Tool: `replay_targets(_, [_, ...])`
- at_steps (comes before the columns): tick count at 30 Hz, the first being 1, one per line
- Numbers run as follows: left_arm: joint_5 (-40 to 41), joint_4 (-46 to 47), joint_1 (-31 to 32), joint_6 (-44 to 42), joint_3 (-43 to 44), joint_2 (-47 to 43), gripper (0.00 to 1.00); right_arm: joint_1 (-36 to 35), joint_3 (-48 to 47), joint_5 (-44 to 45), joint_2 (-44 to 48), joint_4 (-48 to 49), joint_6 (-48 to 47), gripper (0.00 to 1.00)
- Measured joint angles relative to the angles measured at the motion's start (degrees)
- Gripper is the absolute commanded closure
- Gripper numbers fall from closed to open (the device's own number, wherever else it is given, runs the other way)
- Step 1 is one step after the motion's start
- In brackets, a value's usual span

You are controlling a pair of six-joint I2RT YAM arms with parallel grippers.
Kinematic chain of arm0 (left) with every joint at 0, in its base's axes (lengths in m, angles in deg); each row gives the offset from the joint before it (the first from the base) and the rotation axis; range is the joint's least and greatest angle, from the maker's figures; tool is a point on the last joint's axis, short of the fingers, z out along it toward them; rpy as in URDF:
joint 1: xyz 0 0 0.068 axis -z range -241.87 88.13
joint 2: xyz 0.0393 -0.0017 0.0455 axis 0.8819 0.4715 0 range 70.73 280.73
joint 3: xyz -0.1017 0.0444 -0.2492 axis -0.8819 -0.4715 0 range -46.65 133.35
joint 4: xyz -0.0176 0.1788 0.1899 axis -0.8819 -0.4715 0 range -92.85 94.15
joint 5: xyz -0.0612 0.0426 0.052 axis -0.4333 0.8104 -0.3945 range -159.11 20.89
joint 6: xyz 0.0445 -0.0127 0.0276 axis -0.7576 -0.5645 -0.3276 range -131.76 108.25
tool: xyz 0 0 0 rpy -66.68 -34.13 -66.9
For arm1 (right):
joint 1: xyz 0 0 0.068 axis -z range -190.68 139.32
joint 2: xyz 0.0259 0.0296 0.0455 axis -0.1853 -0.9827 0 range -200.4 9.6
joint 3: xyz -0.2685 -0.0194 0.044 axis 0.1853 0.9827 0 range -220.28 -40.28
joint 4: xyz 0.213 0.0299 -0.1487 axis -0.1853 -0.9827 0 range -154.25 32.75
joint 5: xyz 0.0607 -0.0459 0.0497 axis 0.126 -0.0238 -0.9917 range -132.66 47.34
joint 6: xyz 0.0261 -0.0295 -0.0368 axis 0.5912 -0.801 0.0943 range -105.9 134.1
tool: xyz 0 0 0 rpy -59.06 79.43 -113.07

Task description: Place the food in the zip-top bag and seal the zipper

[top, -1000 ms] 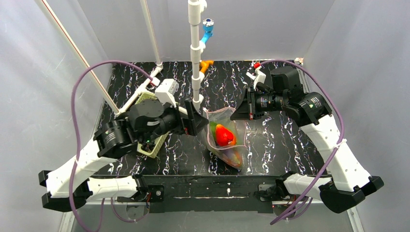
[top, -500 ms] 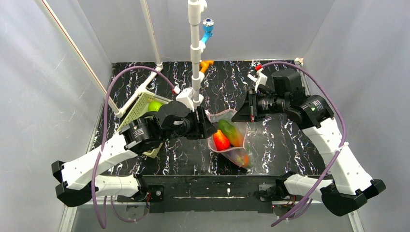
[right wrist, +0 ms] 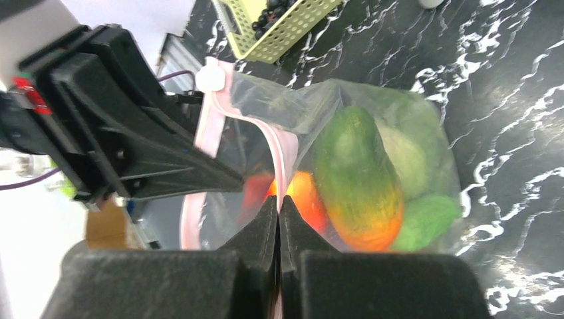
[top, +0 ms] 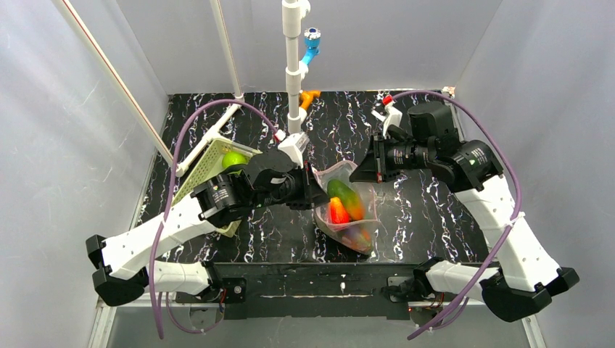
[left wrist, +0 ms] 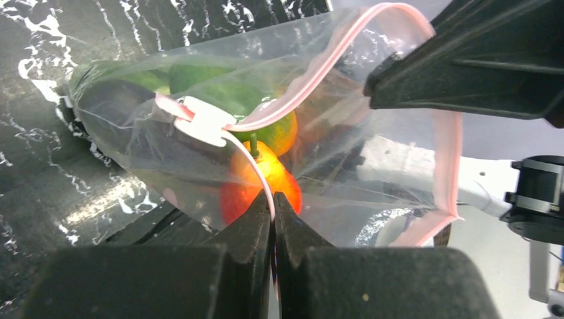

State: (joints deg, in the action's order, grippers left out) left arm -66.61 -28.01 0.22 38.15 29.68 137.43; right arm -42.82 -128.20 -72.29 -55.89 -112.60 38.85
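A second ago my left fingers (left wrist: 270,211) stood wide by the bag's mouth. Now they are clenched on the near side of the pink zipper (left wrist: 318,74). My right fingers (right wrist: 278,212) stay clenched on the opposite side. The zip-top bag (top: 367,217) therefore hangs between my 2 arms, low over the tabletop (top: 420,217), with the mango (right wrist: 356,179) and other food inside. 1 green fruit (top: 233,158) sits in the basket (top: 207,165), so I judge sealing premature.
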Motion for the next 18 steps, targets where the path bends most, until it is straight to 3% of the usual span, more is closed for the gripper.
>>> replay_targets(7, [-1.03, 5.21, 0.02, 6.82, 3.32, -0.65, 1.00, -12.22, -8.08, 11.40, -1.84, -3.98, -5.04, 0.99])
replay_targets(11, [1.96, 9.67, 0.08, 12.60, -5.82, -5.54, 1.00, -15.27, -1.65, 14.06, 1.14, -0.41, -5.38, 0.99])
replay_targets(14, [6.14, 8.00, 0.13, 15.53, -15.30, -10.62, 1.00, -15.30, 3.07, 17.23, 0.53, -0.26, -5.22, 0.99])
replay_targets(18, [10.51, 3.24, 0.11, 15.71, -15.73, -13.98, 1.00, -15.30, 3.04, 21.59, -3.03, 0.31, -5.58, 0.99])
